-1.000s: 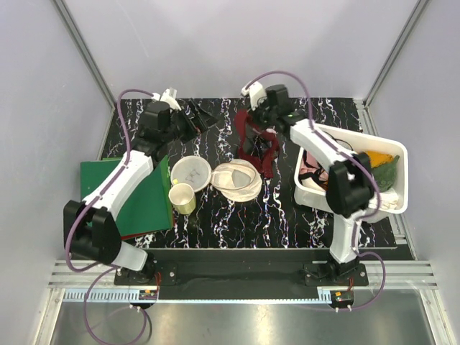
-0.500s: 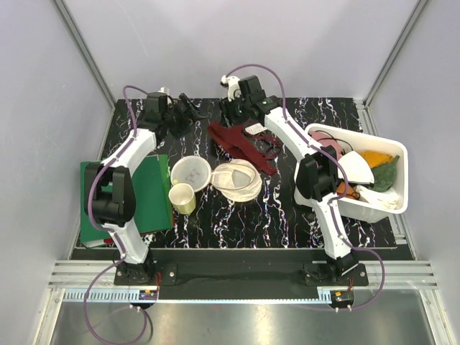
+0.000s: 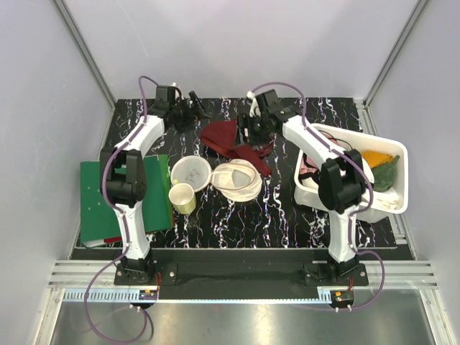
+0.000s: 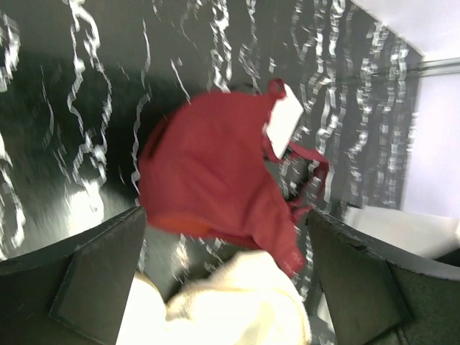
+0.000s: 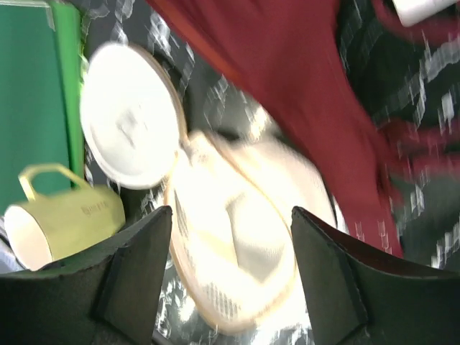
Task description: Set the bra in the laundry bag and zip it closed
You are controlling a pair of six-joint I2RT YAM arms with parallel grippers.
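maroon bra (image 3: pixel 231 140) is laid just beyond the laundry bag (image 3: pixel 237 180), not inside; left hand (image 4: pixel 223 241) and right hand (image 5: pixel 228 219) are spread apart, empty; bagging and zipping are left undone.

In the top view the middle of the marbled table (image 3: pixel 287 215) is crowded. The laundry bag (image 3: pixel 237 180), a white round dish (image 3: pixel 190 171) and a yellow mug (image 3: pixel 182 198) sit close together, with the bra (image 3: pixel 228 138) just above them. A green board (image 3: pixel 93 201) fills the left edge and a white bin (image 3: pixel 402 180) the right. Bare tabletop lies along the lower centre and in the upper right corner.
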